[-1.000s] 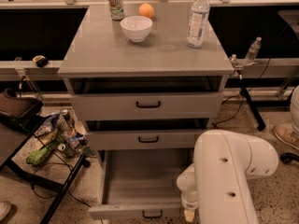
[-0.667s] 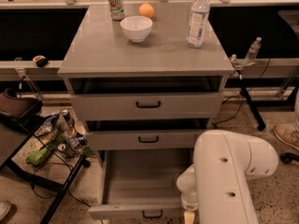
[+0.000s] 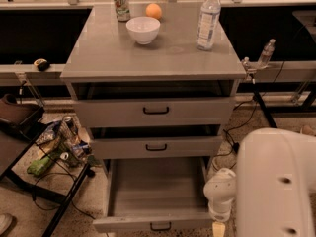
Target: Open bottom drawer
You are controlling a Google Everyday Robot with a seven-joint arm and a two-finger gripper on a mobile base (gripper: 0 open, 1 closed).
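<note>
A grey cabinet (image 3: 153,58) holds three drawers. The bottom drawer (image 3: 155,191) is pulled far out, showing its shallow empty grey tray; its narrow front panel with a small black handle (image 3: 160,226) sits at the frame's lower edge. The top drawer (image 3: 155,112) and middle drawer (image 3: 156,147) are each slightly ajar. My white arm (image 3: 276,181) fills the lower right. The gripper (image 3: 218,228) hangs at the bottom edge, just right of the bottom drawer's front corner, mostly cut off.
On the cabinet top stand a white bowl (image 3: 143,29), a can (image 3: 121,5), an orange (image 3: 154,11) and a water bottle (image 3: 208,19). A black cart with clutter and cables (image 3: 49,152) stands on the floor at left. A stand with a small bottle (image 3: 265,53) is at right.
The view is unchanged; the bottom drawer stays pulled out and my arm has moved up a little near its right front corner.
</note>
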